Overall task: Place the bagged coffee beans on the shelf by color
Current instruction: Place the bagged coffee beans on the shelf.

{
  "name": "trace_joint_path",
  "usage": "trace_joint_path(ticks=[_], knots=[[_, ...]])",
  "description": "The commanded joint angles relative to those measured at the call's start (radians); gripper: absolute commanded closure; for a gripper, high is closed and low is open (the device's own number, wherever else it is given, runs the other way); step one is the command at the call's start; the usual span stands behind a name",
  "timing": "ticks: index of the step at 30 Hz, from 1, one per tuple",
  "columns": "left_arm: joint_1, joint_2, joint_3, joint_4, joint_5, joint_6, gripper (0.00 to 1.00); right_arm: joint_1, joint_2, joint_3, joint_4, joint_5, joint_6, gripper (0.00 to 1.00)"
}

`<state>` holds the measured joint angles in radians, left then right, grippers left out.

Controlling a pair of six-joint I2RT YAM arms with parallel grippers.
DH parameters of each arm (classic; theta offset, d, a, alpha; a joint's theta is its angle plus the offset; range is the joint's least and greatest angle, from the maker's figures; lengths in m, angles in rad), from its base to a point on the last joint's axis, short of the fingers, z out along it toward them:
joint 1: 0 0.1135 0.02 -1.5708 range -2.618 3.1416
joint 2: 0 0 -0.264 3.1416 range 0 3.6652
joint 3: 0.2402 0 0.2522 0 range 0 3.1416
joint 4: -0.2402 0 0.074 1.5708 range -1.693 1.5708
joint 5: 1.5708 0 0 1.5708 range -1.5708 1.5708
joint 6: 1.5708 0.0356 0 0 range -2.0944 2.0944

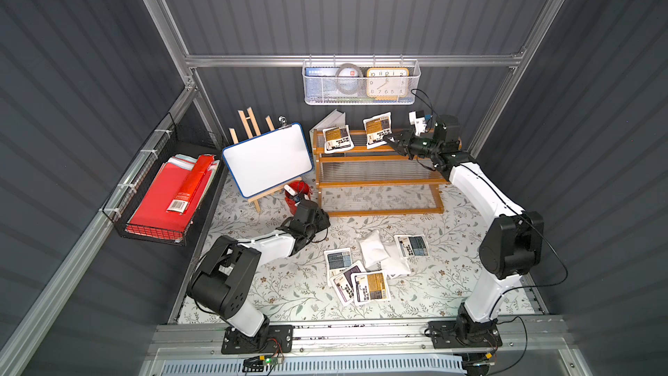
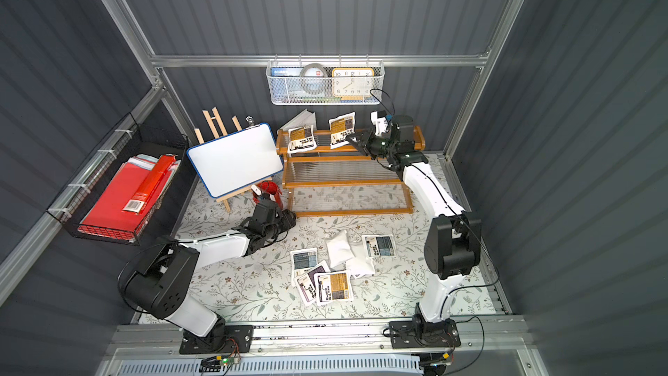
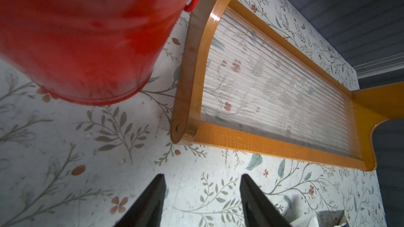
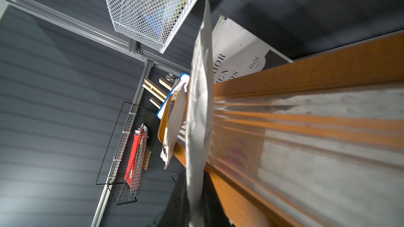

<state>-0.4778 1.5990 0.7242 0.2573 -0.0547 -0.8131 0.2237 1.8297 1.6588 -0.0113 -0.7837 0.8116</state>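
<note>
I am holding my right gripper (image 1: 392, 142) at the corner of an amber-labelled pouch (image 1: 377, 131) on the shelf's (image 1: 379, 183) top tier, beside a second amber pouch (image 1: 338, 138). The blurred wrist view is leaving me unable to tell whether I am gripping it. My left gripper (image 3: 202, 175) is hanging open, empty, over the worktop (image 3: 65, 149).

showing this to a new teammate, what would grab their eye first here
Probably the orange-brown wooden shelf at the back of the floral table, two amber-labelled coffee bags on its top tier and the right arm's fingers at one bag's edge. Then the loose heap of coffee bags mid-table, and the bright red folders in the black wire basket on the left wall.
</note>
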Motion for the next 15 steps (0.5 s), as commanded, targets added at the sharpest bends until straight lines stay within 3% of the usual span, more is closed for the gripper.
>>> trace_joint_path(ticks=[1,10,15], knots=[[0.002,-0.006,0.029,-0.021,-0.011,0.025,0.41,-0.007,0.009,0.036,-0.060,0.027,-0.032,0.73],[0.001,0.008,0.029,0.000,-0.004,0.048,0.41,-0.006,-0.044,0.002,-0.196,0.120,-0.135,0.22],[0.001,0.012,0.030,0.000,0.003,0.049,0.41,-0.006,-0.137,-0.164,-0.192,0.160,-0.153,0.13]])
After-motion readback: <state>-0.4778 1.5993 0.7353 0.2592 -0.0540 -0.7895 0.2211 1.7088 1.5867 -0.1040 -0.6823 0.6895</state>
